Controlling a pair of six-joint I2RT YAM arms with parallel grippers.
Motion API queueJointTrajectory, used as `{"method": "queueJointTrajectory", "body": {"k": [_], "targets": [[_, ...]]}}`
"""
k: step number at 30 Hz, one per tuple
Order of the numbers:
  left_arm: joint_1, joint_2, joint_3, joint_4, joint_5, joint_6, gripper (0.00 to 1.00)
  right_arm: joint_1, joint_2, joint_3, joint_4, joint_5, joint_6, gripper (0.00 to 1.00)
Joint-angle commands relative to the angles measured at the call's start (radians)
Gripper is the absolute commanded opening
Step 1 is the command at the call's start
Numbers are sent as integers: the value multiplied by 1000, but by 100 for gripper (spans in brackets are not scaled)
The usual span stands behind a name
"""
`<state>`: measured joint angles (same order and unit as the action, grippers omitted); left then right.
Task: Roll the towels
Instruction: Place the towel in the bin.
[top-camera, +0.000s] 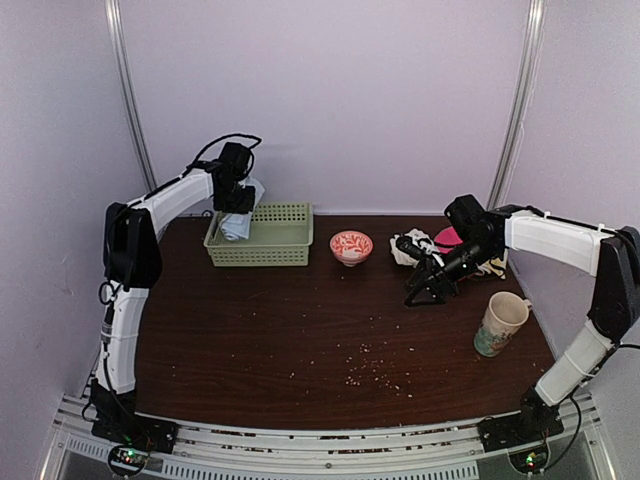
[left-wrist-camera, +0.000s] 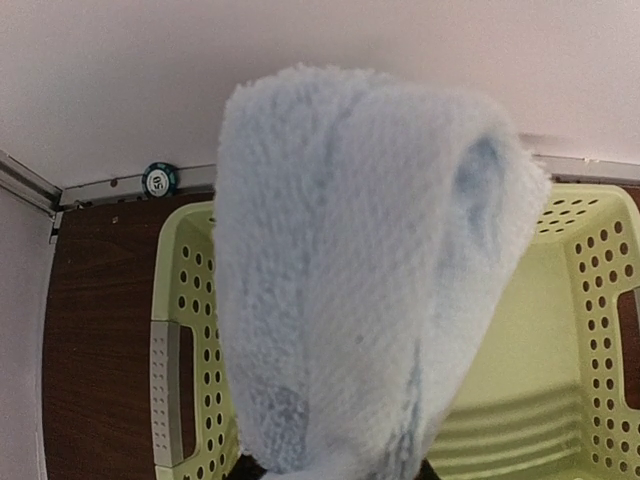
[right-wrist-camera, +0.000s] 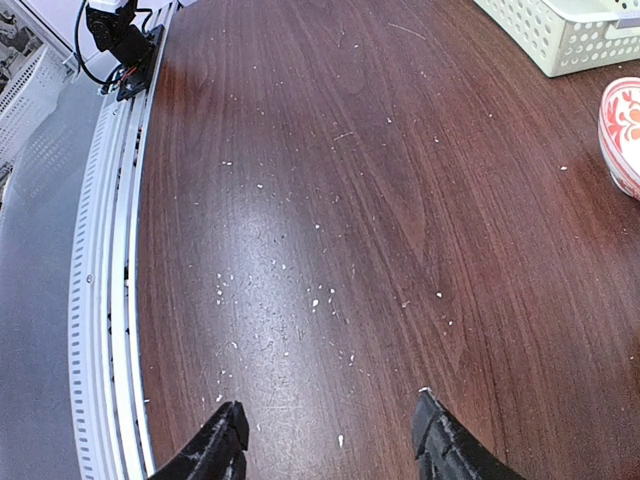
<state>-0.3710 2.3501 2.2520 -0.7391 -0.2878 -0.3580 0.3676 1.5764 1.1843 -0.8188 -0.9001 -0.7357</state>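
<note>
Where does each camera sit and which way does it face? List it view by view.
Top: high behind the arms, looking down on the table; both arms, left gripper and right gripper show.
Left wrist: above the basket, facing the blue towel it grips; fingers hidden.
Right wrist: low over the table, facing the left arm's base; open fingers show.
Shared: all three see the basket.

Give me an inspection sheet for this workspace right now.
Surface: dark wooden table, scattered pale crumbs.
Job's things: pale blue terry towel bunched, held over light green perforated plastic basket; off-white towel crumpled in far-right pile.
Clutter: red-patterned bowl, cream mug, pink cloth.
Grippers: left gripper shut on the blue towel; right gripper fingers apart, empty, above table.
Cables: black cable looped over left arm.
Surroundings: pale lilac walls, metal poles.
</note>
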Motion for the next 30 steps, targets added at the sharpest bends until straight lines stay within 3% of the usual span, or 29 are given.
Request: {"method": "queueJointTrajectory", "body": {"k": [1, 24, 30], "targets": [[19, 35, 40, 44, -54, -31, 0, -8, -4, -3, -14, 12, -13, 57], [71, 216, 57, 42, -137, -149, 0, -7, 27, 6, -45, 4, -54, 57], [73, 250, 63, 51, -85, -152, 23, -7, 32, 9, -54, 0, -63, 57]]}}
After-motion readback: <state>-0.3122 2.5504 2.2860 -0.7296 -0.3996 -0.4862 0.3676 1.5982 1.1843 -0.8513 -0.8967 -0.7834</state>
